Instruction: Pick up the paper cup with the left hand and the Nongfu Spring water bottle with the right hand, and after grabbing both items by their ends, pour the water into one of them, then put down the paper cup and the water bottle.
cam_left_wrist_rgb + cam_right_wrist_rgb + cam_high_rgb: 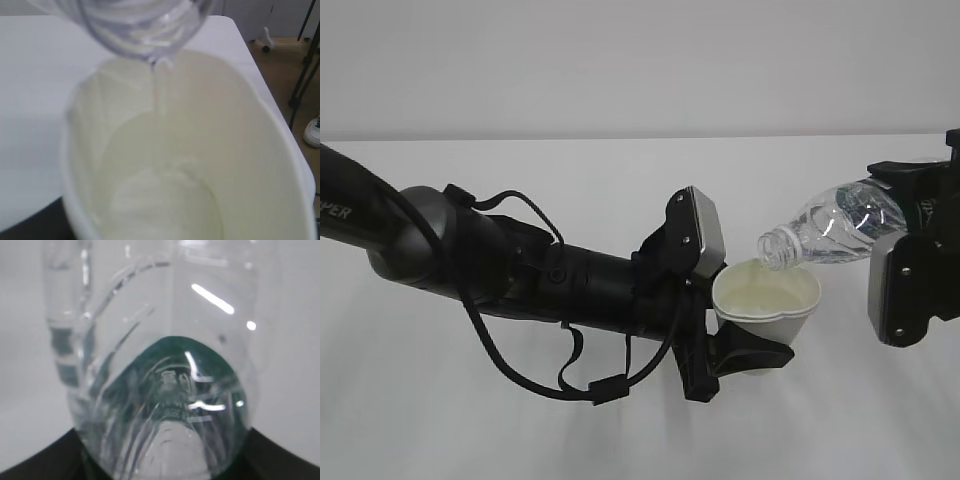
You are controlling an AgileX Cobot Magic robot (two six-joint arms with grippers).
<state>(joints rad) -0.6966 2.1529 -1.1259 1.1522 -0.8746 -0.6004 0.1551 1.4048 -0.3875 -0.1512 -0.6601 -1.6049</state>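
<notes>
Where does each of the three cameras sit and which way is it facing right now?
Exterior view: in front, slanting down at the table; shows both arms, the left gripper holding the paper cup, the right gripper holding the tilted water bottle.
Left wrist view: just above the cup, looking into it; a dark corner at lower left may be the gripper.
Right wrist view: behind the bottle's base; black gripper edges at the bottom corners.
Shared: bottle and cup.

Exterior view: fronts the table (620, 440), slanting slightly down, both arms in frame. Left wrist view: very close, peering down into the cup (260, 150), bottle (135, 25) mouth at top. Right wrist view: pressed against bottle base. Every view has the bottle; exterior and left wrist share the cup.
</notes>
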